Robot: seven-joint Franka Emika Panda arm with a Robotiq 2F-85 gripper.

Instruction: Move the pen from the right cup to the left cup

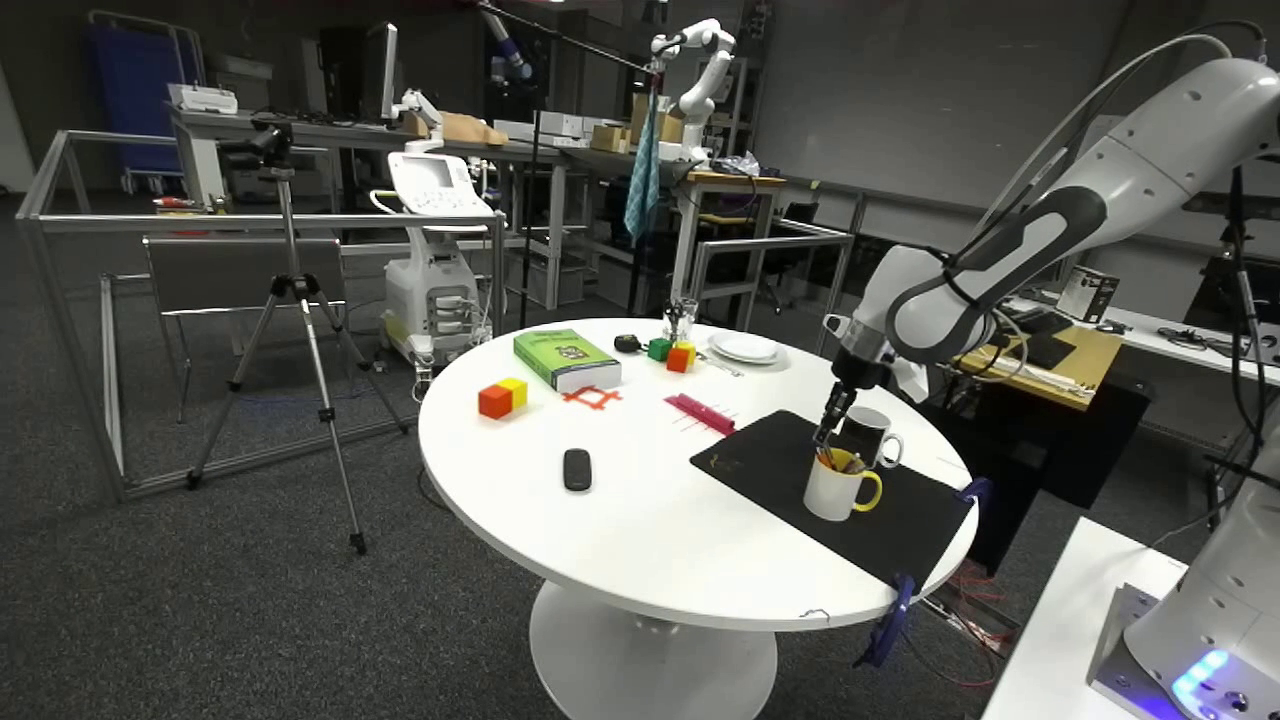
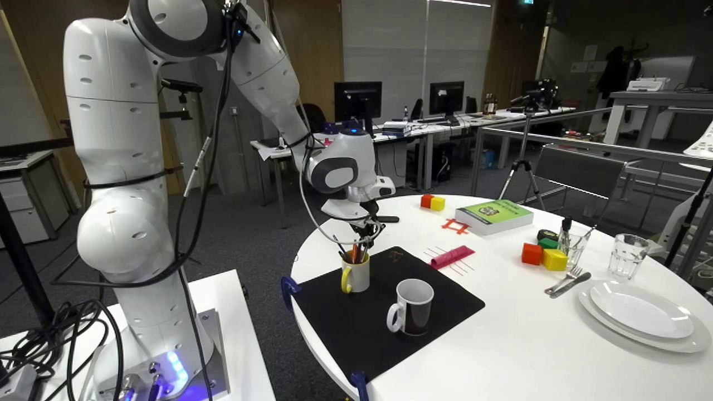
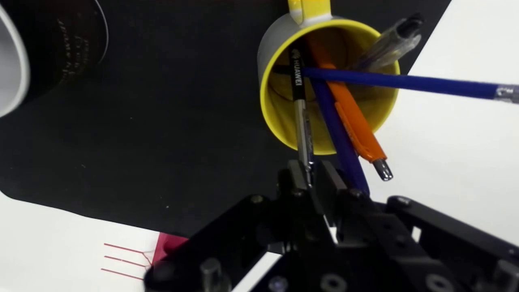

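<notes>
HUAWEI pen (image 3: 302, 115): black and silver, the name in white capitals along its dark part; it leans in the yellow-handled mug (image 2: 360, 277), and in the wrist view its silver end shows between the fingers (image 3: 298, 176).
Fingers: close together, one at each side of that silver end; whether they are grasping it or only flanking it, I cannot tell.
Yellow-handled mug: upright on the black mat (image 2: 356, 328), near the edge of the counter (image 1: 640, 520) that faces the robot's base (image 2: 145, 323); an orange pen (image 3: 352, 113) and a blue pen (image 3: 401, 80) lean in it too.
Dark mug (image 2: 419, 316): upright on the mat near the same edge, apart from the yellow-handled mug; red lettering on its side is blurred past reading.
Mat: a gold-brown mark at one corner away from that edge; two blue clamps (image 1: 890, 625) sit along the edge.
Book (image 2: 493, 214): green cover with print and an emblem, lying flat toward the opposite edge.
</notes>
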